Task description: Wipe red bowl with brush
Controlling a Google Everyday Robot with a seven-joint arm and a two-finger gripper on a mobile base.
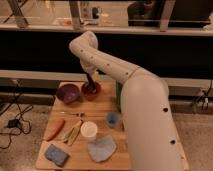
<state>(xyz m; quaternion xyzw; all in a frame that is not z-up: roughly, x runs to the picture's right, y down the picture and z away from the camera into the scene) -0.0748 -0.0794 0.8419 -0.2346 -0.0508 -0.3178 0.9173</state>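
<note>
Stands near upright at the far edge of the tabletop (102, 105), left of its middle: brush (90, 86), long axis close to vertical, lower end pointing down into the red bowl (92, 92). Clenched on the brush's upper part, right over the bowl: gripper (90, 81), reaching down from the arm. Dark on dark there, so hard to say just where fingers end and brush begins. Inside the red bowl, only the brush's lower end to be made out. Just beside it on the left, purple bowl (68, 93), inside dark, contents not discernible. Nearer the front edge, white cup (89, 130) and, to its right, small blue cup (113, 119), both upright.
</note>
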